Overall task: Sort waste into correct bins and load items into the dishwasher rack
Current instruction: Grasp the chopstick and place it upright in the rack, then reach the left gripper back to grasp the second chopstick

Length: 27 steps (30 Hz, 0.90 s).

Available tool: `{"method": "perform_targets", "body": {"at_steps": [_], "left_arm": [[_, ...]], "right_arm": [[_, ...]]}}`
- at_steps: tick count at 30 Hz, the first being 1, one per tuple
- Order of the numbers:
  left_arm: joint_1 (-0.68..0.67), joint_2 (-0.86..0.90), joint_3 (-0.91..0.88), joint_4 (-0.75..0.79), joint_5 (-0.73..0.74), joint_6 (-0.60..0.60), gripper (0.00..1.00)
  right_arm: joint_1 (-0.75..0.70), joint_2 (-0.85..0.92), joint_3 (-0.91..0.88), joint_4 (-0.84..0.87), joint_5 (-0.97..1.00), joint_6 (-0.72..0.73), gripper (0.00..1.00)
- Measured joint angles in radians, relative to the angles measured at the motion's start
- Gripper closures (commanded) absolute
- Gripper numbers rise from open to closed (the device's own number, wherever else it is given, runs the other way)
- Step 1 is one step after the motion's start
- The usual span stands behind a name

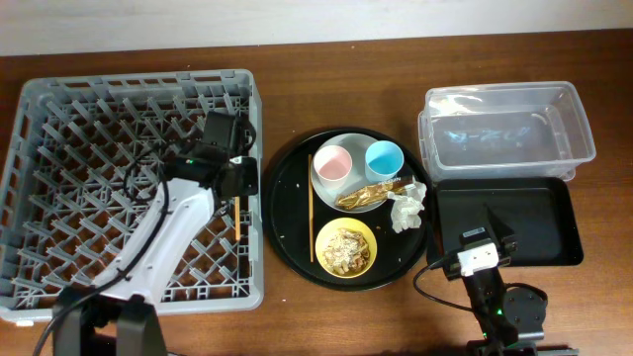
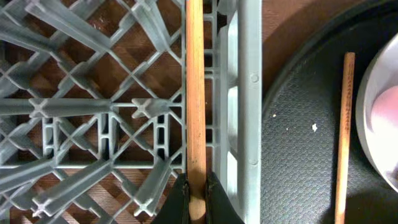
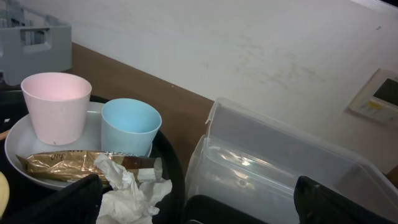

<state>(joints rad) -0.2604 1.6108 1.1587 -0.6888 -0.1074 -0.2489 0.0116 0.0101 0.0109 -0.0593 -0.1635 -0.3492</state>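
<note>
Left end effector [image 2: 196, 196] pinches chopstick [image 2: 195, 93] over rack [image 2: 249, 112].

Your table [image 1: 297, 89] is dark brown wood, and four things sit directly on it. The dishwasher rack [image 1: 138, 83] takes up the left side; in the left wrist view you can see the wood through its open lattice floor. Just to its right sits the round black tray [image 1: 287, 198], with its rim right up against the rack. On the right, the clear tub [image 1: 504, 138] lies toward the far edge, and the shallow black tray [image 1: 539, 213] lies directly in front of it, edges close together. You cannot tell whether they touch.
</note>
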Motion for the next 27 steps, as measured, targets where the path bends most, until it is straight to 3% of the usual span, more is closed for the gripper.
{"method": "perform_targets", "body": {"at_steps": [7, 8, 10, 12, 16, 20, 21, 23, 24, 25, 26, 27], "left_arm": [[0.000, 0.002, 0.000, 0.004, 0.003, 0.022, 0.98], [0.000, 0.002, 0.000, 0.005, 0.003, 0.022, 0.91], [0.000, 0.002, 0.000, 0.032, 0.003, 0.024, 0.65], [0.000, 0.002, 0.000, 0.044, 0.003, 0.025, 0.49], [0.000, 0.002, 0.025, 0.017, -0.021, 0.025, 0.48], [-0.082, -0.080, 0.077, -0.039, 0.098, 0.003, 0.52], [-0.146, -0.094, 0.079, -0.053, 0.113, -0.025, 0.01], [-0.247, -0.094, 0.079, -0.051, 0.124, -0.052, 0.01], [-0.300, -0.094, 0.079, -0.048, 0.130, -0.065, 0.05], [-0.325, -0.094, 0.079, -0.049, 0.127, -0.066, 0.51], [-0.338, -0.092, 0.079, -0.049, 0.126, -0.077, 0.60], [-0.340, -0.084, 0.079, -0.049, 0.114, -0.098, 0.61]], "right_arm": [[0.000, 0.000, 0.000, 0.000, 0.000, 0.000, 0.01], [0.000, 0.000, 0.000, 0.000, 0.000, 0.001, 0.01], [0.000, 0.000, 0.000, 0.000, 0.000, 0.001, 0.01], [0.000, 0.000, 0.000, 0.000, 0.000, 0.000, 0.01], [0.000, 0.000, 0.000, 0.000, 0.000, 0.001, 0.01], [0.000, 0.000, 0.000, 0.000, 0.000, 0.001, 0.01], [0.000, 0.000, 0.000, 0.000, 0.000, 0.001, 0.01], [0.000, 0.000, 0.000, 0.000, 0.000, 0.000, 0.01], [0.000, 0.000, 0.000, 0.000, 0.000, 0.001, 0.01], [0.000, 0.000, 0.000, 0.000, 0.000, 0.001, 0.01], [0.000, 0.000, 0.000, 0.000, 0.000, 0.001, 0.01], [0.000, 0.000, 0.000, 0.000, 0.000, 0.001, 0.01]]}}
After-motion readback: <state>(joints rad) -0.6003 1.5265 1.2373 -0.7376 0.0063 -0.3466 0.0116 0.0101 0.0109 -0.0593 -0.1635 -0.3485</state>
